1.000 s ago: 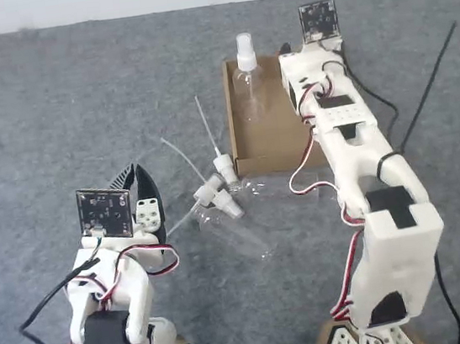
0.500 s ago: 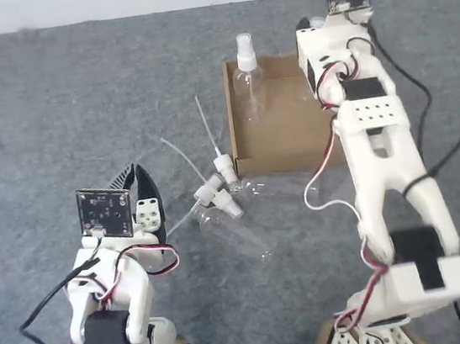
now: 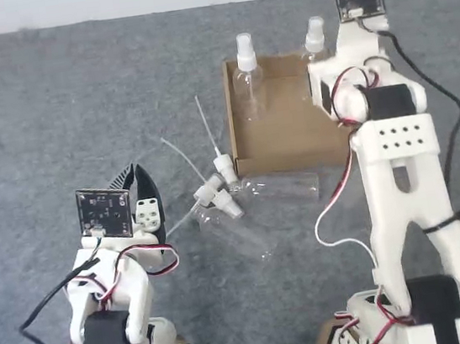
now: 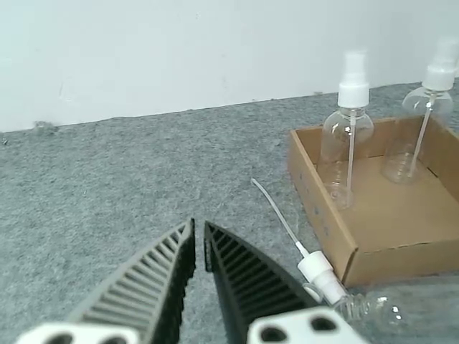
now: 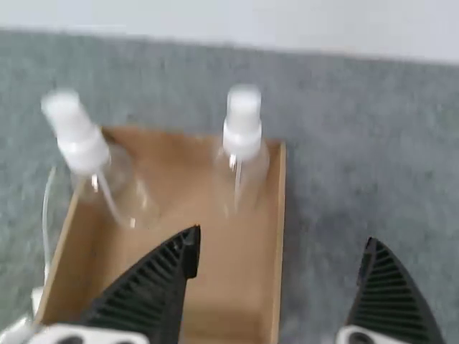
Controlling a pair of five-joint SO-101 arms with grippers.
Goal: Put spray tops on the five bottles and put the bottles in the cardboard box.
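Grey carpet (image 3: 76,99) bears cardboard box (image 3: 289,134) holding two bottles (image 3: 248,85)

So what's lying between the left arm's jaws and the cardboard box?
Some spray tops and clear bottles lying on the grey mat, in the high view.

White arms, black motors (image 3: 395,103)
Red and white cables (image 3: 149,252) are looping along the left arm (image 3: 136,299) and right arm (image 3: 400,175); ribbed black plastic is forming the left pincer (image 4: 199,233) and right pincer (image 5: 283,244).
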